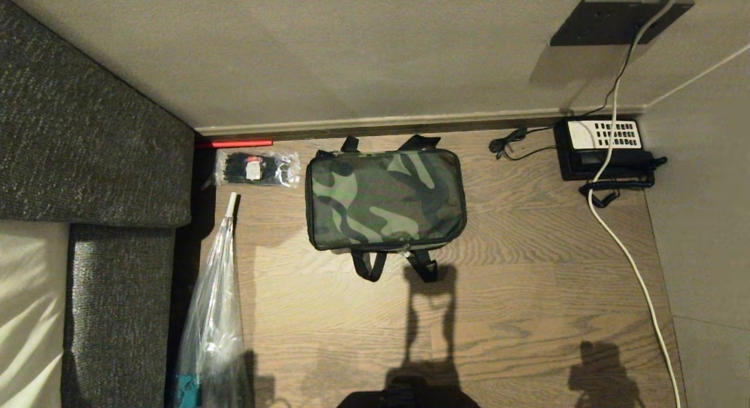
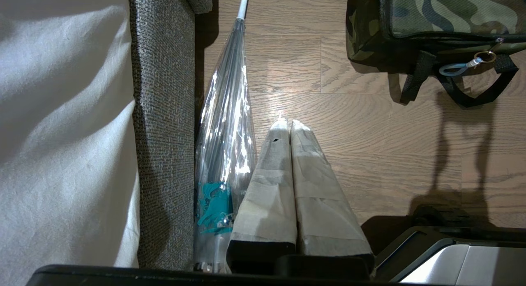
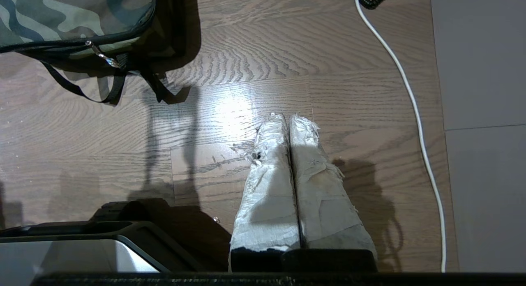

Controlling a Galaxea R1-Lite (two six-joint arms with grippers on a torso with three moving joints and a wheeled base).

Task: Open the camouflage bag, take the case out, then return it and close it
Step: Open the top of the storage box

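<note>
The camouflage bag [image 1: 385, 200] lies zipped shut on the wooden floor near the back wall, black straps sticking out front and back. Its corner and a zipper pull with a blue loop [image 2: 456, 68] show in the left wrist view; its edge [image 3: 74, 14] and a metal pull [image 3: 100, 56] show in the right wrist view. The case is hidden. My left gripper [image 2: 286, 123] hangs shut over bare floor, short of the bag and to its left. My right gripper [image 3: 287, 118] hangs shut over floor, short of the bag and to its right. Neither arm shows in the head view.
A grey sofa [image 1: 88, 162] fills the left side. A clear-wrapped umbrella [image 1: 214, 314] lies beside it. A packet of black cable ties [image 1: 256, 169] sits left of the bag. A black telephone [image 1: 603, 150] and a white cable [image 1: 627, 261] lie at the right.
</note>
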